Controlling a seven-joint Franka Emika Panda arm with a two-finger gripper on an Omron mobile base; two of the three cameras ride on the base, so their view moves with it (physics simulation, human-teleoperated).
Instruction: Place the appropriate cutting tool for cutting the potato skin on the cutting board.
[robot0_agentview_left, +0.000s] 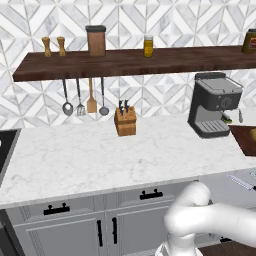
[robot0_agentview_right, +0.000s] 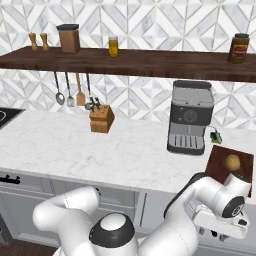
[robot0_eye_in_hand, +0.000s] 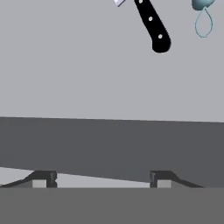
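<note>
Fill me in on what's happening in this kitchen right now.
The white arm is low at the front of an open drawer at the right end of the counter. In the hand view the gripper stands open and empty just outside the grey drawer, where a black-handled knife and a pale blue looped tool lie ahead of it. The cutting board, with a potato on it, waits beside the coffee machine. Nothing has been picked up.

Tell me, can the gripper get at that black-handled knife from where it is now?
No: the gripper is open and nothing lies on the grey surface before the black-handled knife, but the drawer's front panel stands between.
</note>
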